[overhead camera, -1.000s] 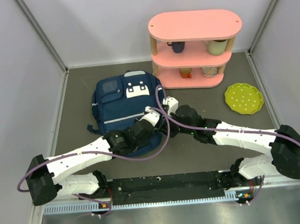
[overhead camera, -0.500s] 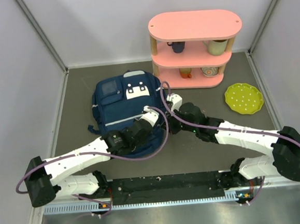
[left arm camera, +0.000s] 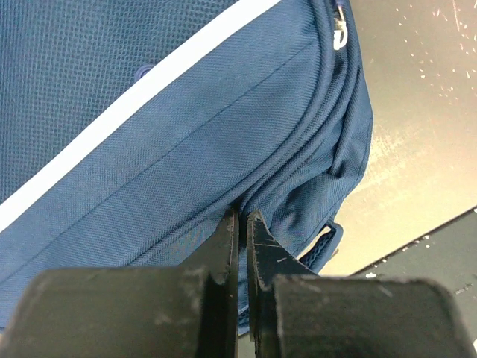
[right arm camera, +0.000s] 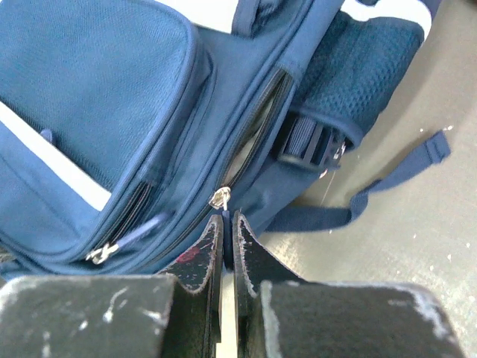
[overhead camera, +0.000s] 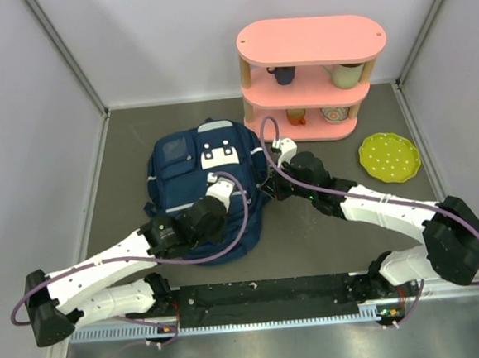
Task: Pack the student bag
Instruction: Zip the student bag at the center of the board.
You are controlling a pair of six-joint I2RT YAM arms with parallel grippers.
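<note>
Student bag (overhead camera: 192,162) lies flat on the table, front face up, just left of and nearer than the pink shelf (overhead camera: 312,41). The right gripper (right arm camera: 226,218) sits at the bag's shelf-facing side, jaws closed to a thin slit with their tips right under a zipper pull (right arm camera: 218,198). The left gripper (left arm camera: 240,216), farther from the shelf, is likewise nearly closed against the bag's edge seam. Whether either pinches anything cannot be told.

The student bag (left arm camera: 149,149) is matt woven cloth, its zip pulls (right arm camera: 218,198) metal.
</note>
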